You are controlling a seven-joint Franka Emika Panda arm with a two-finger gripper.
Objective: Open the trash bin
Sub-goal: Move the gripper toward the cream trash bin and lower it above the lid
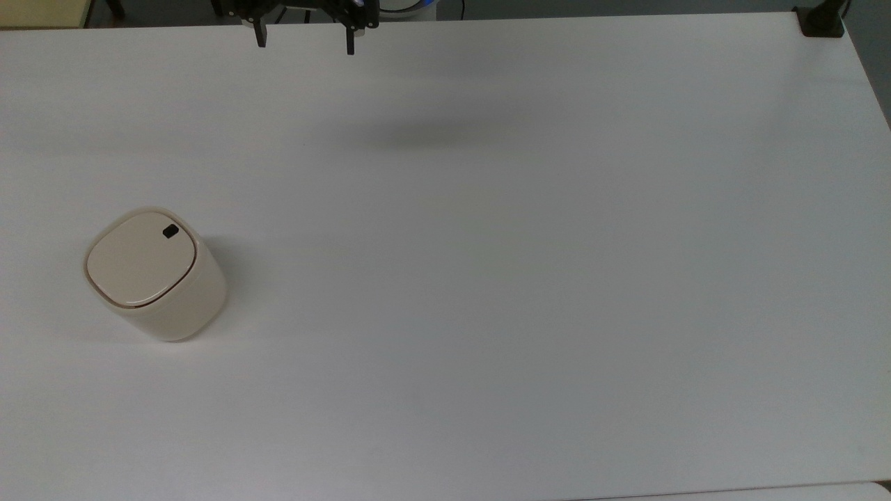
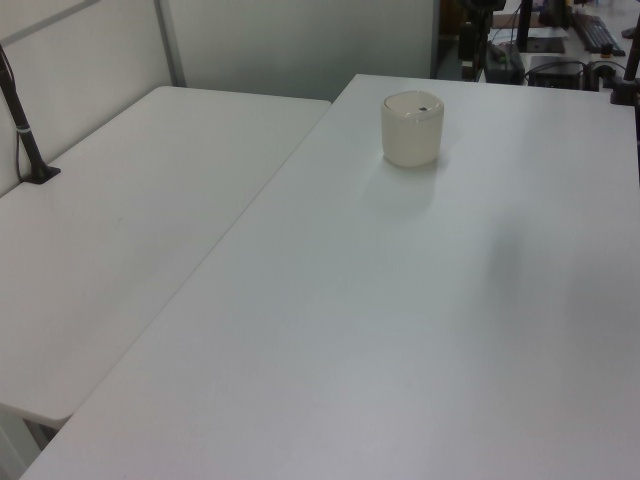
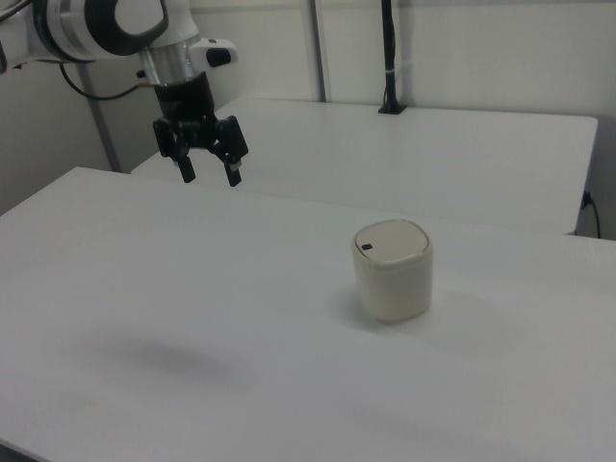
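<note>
- Trash bin (image 1: pixel 156 275): cream-beige, rounded-square body; stands upright on the white table (image 1: pixel 487 278), towards the top view's left, roughly mid-depth; nothing touching it.
- Lid (image 1: pixel 139 259): flat, lying flush and shut on the bin; thin dark seam traces its edge; small black button (image 1: pixel 170 232) sits near the rim, on the upper-right part of the lid in the top view.
- Right view: bin (image 3: pixel 393 270) stands right of centre; button (image 3: pixel 367 246) on the lid's left edge, the side facing the arm.
- Left view: bin (image 2: pixel 412 129) sits far back on the table, close to its far edge; button a small dark dot on top.
- Gripper (image 1: pixel 304 42): at the top edge of the top view, held above the table's far edge; two black fingers (image 1: pixel 261 35) pointing down and spread wide apart, nothing between them.
- Right view: gripper (image 3: pixel 209 172) hangs from the white arm (image 3: pixel 106 24) at upper left, clearly above the table surface; fingers parted, holding nothing; well apart from the bin.
- Soft grey shadow (image 1: pixel 424 136) on the table in front of the gripper, top view.
- Second white table (image 3: pixel 404 154) stands beside the first; a black pole (image 3: pixel 389 58) rises from its far edge in the right view.
- Black clamp (image 1: pixel 821 21) at the top view's upper-right table corner.
</note>
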